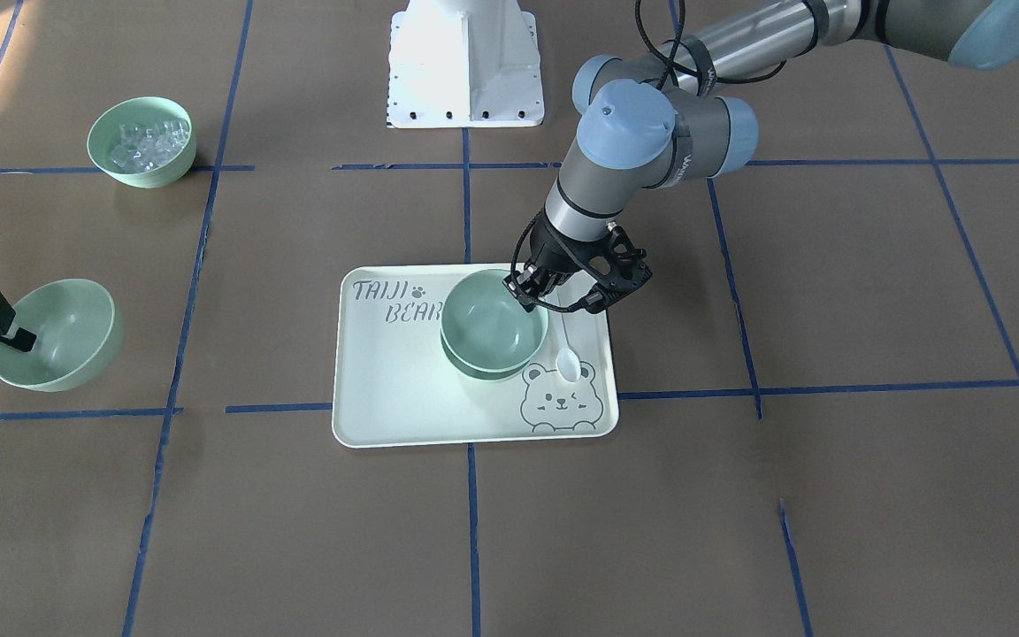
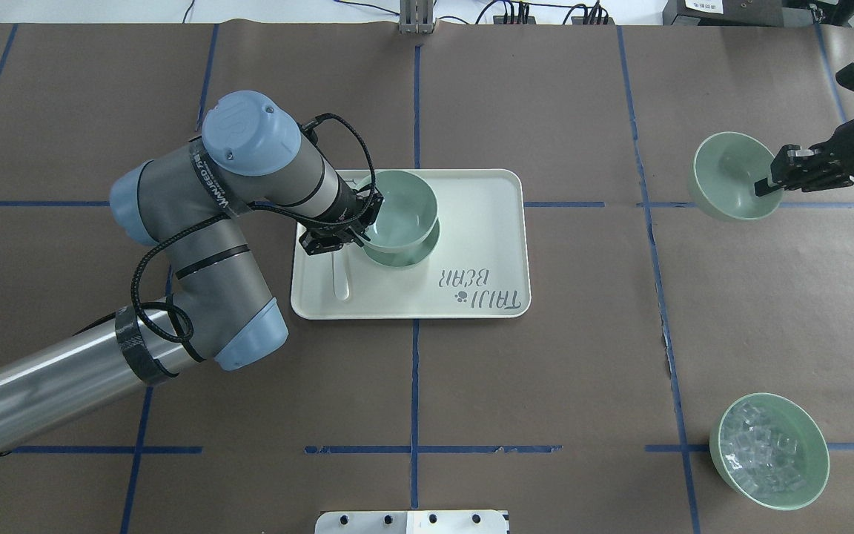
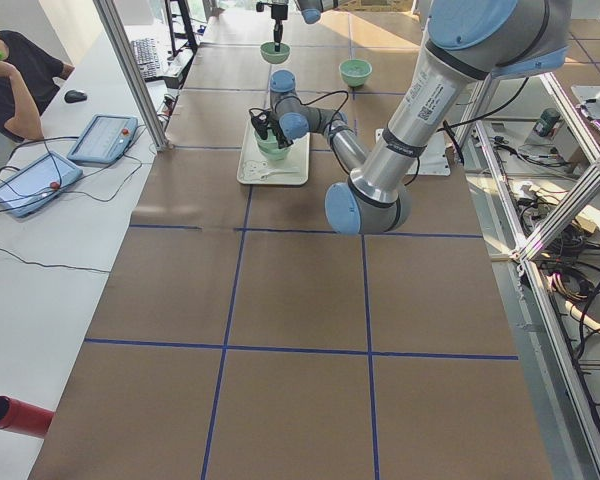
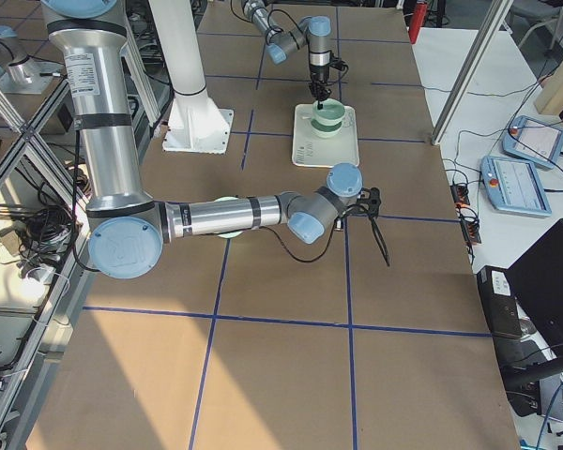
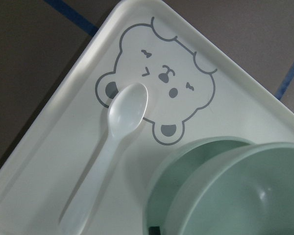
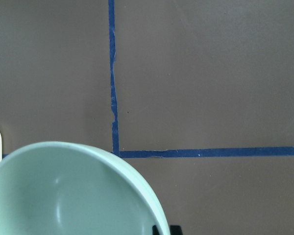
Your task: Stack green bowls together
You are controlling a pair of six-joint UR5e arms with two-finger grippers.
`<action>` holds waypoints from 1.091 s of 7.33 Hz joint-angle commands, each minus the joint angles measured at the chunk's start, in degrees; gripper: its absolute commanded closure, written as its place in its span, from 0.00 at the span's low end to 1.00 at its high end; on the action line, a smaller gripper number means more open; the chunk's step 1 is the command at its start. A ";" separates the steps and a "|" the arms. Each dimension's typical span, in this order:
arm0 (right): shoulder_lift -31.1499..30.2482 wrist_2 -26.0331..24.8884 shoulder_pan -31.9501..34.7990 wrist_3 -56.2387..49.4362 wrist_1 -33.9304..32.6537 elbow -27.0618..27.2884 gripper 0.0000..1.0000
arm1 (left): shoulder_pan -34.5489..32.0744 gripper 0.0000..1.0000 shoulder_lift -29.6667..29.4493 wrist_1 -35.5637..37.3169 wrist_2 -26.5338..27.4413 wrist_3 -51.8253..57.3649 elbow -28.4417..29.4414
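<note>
Upper green bowl [image 1: 494, 318] sits nested in lower green bowl [image 1: 474, 370] on the tray [image 1: 386, 398], left claw [image 1: 524, 290] clamped on its rim. Right claw [image 1: 21, 338] grips third green bowl [image 1: 63, 332], tilted, well apart from the tray.

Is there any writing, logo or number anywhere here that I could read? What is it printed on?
"TAIJI BEAR", with a small paw print: printed on the cream tray.
A cartoon bear face, with no words: in one corner of the same tray.
Lettering on the left arm: too blurred to read.
The green bowls: no markings visible.
</note>
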 commanded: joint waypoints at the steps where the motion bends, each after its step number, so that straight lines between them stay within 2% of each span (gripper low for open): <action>1: 0.03 0.00 0.02 0.00 0.00 -0.06 1.00 | 0.07 0.00 -0.04 -1.99 1.22 -0.77 0.33; 3: 0.12 -0.09 -0.07 0.00 0.00 0.03 1.00 | -0.19 0.00 0.14 -2.01 1.32 -0.42 -0.02; 5: 2.74 0.00 -0.07 1.65 -1.05 0.03 1.00 | -2.82 0.00 0.75 -0.44 0.79 2.89 -1.42; 6: 5.28 0.00 -0.24 3.85 -2.54 0.03 1.00 | -4.66 0.00 1.36 3.93 -1.65 9.01 -3.95; 8: 10.81 -0.09 -3.92 9.28 -5.70 0.82 1.00 | -7.57 0.00 5.03 9.66 -2.99 16.07 -10.53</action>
